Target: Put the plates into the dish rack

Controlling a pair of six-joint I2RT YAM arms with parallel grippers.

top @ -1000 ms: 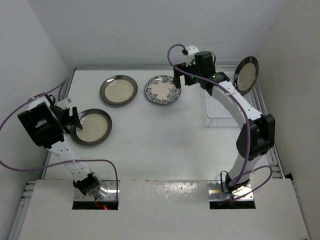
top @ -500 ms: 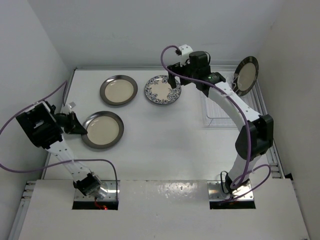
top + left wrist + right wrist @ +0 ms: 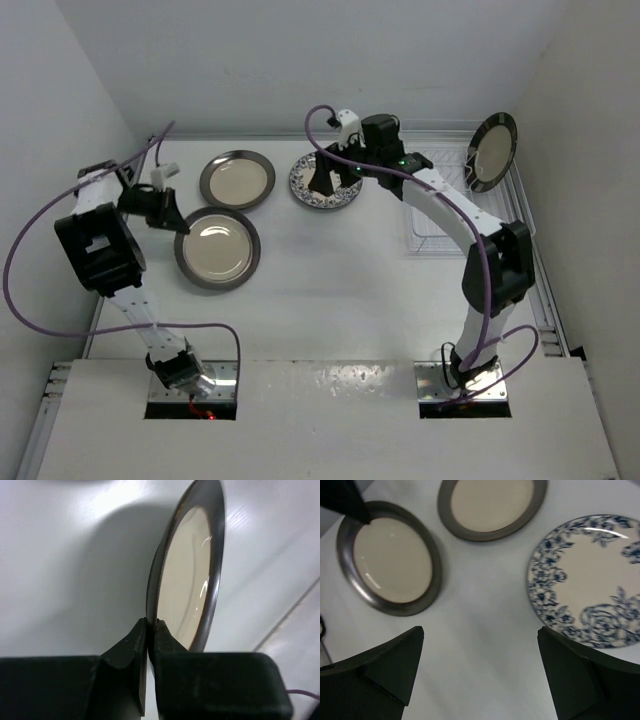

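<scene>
A cream plate with a dark grey rim (image 3: 217, 248) is held up off the table at the left, and my left gripper (image 3: 177, 223) is shut on its left rim. In the left wrist view the gripper (image 3: 150, 626) pinches that rim, with the plate (image 3: 192, 575) seen edge-on. A second grey-rimmed plate (image 3: 237, 180) lies behind it. My right gripper (image 3: 337, 180) hangs open over the left part of the blue floral plate (image 3: 325, 192). From the right wrist, the gripper (image 3: 480, 632) is over bare table, the floral plate (image 3: 590, 575) at its right. The dish rack (image 3: 432, 228) holds one dark-rimmed plate (image 3: 493, 150) on edge.
White walls close in the table on the left, back and right. The rack sits against the right wall. The right wrist view shows both grey-rimmed plates (image 3: 390, 560) (image 3: 492, 502), and purple cables loop from both arms.
My left gripper has shut on the near grey-rimmed plate's rim, and plate and gripper have shifted right. My right gripper has shifted a little left over the floral plate.
</scene>
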